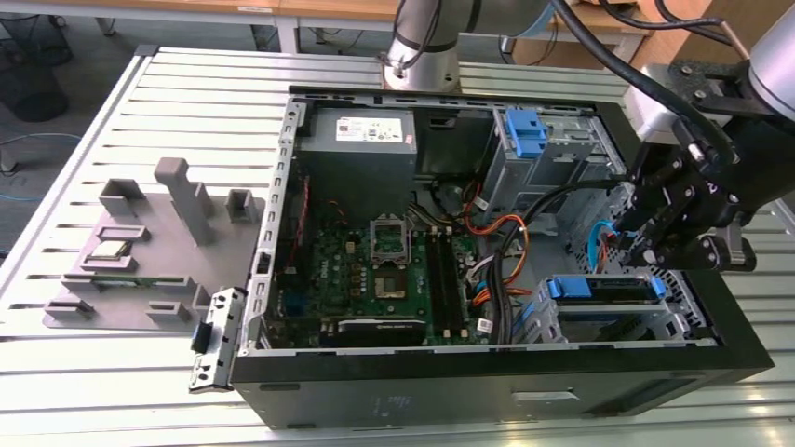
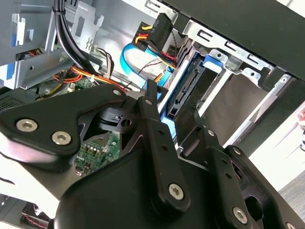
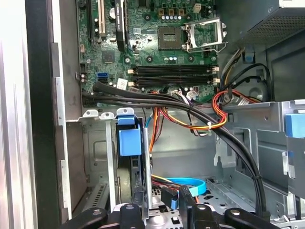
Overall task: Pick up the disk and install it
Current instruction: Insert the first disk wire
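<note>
Gripper (image 2: 174, 102): black metal, two-fingered, closest to the lens in both wrist views; gripper (image 3: 161, 206) low over the bay in the first wrist view; gripper (image 1: 673, 250) at the exterior view's right, hanging over the open case.
Fingers (image 2: 153, 119): spread apart, nothing clamped between them.
Disk (image 1: 602, 291): flat silver hard drive clipped in blue plastic side rails, standing on edge with a blue rail uppermost; disk (image 2: 183, 90) with its dark connector edge showing in the second wrist view; disk (image 3: 129, 143) with a blue tab at its end in the first wrist view.
Disk's place: seated in the grey metal drive bay (image 1: 584, 326), lower right of the exterior view.
Disk against gripper: just beyond the fingertips, roughly in line with the gap; contact impossible to tell.
Case (image 1: 497, 391): black desktop tower on its side, panel off.
Motherboard (image 1: 372, 270): green, centre of the exterior view.
Cables (image 1: 509, 242): orange, red, yellow and black bundle between board and bay; blue flat cable (image 3: 190, 182) near the fingertips.
Power supply (image 1: 360, 140): grey box, white sticker, upper middle.
Second bracket (image 1: 527, 130): blue plastic, upper right, well apart from the gripper.
Fixture (image 1: 137, 251): grey moulded holder, left of frame, on the slotted metal table (image 1: 125, 391).
</note>
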Motion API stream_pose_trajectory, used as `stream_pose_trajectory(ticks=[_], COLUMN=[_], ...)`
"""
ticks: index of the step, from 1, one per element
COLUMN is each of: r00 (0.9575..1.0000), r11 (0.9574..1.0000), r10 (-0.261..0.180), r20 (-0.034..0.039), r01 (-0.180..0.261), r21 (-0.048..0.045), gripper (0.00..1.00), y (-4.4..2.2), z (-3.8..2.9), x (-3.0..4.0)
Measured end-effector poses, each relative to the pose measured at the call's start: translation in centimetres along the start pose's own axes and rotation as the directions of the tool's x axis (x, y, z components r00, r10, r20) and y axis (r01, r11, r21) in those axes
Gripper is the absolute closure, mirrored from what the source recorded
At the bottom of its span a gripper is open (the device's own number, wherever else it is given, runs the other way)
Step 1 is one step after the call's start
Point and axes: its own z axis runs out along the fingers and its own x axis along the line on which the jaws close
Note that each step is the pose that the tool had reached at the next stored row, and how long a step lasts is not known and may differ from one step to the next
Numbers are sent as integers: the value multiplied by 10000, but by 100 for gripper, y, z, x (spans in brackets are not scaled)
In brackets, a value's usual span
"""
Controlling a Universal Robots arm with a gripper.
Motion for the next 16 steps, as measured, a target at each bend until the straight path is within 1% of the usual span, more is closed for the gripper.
stream_pose_trajectory(ticks=[6,10,16], r00=[10000,10000,10000], r11=[10000,10000,10000], r10=[-2,-2,-2], r20=[1,-1,0], r01=[2,2,2], r21=[0,0,0], gripper=[58,58,58], y=[-1,-2,-2], z=[19,47,48], x=[2,5,5])
